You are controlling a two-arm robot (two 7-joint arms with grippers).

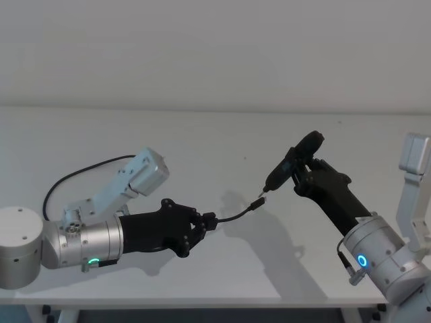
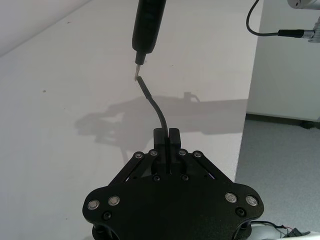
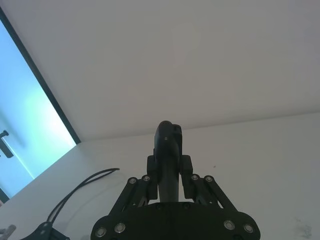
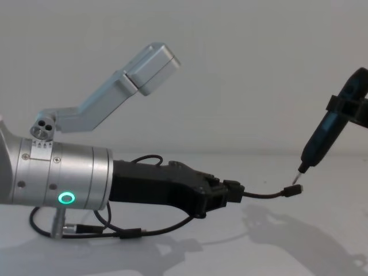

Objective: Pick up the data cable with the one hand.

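Observation:
My left gripper (image 1: pixel 207 221) is shut on the data cable (image 1: pixel 237 214), a thin black cord that curves forward out of its fingertips above the white table. In the left wrist view the left gripper (image 2: pixel 166 134) pinches the cable (image 2: pixel 159 111), and the small plug (image 2: pixel 140 80) sits just under the tip of a dark pen-like tool (image 2: pixel 148 25). My right gripper (image 1: pixel 301 171) is shut on that tool (image 1: pixel 289 161), which points down at the plug (image 1: pixel 258 204). From the chest, the plug (image 4: pixel 294 190) hangs a little below the tool's tip (image 4: pixel 301 167).
A black wire (image 1: pixel 74 176) loops from my left wrist to its camera bracket, and part of it (image 4: pixel 132 233) lies on the table under the arm. The table's front edge (image 1: pixel 202 299) runs close below both arms. A plain wall stands behind.

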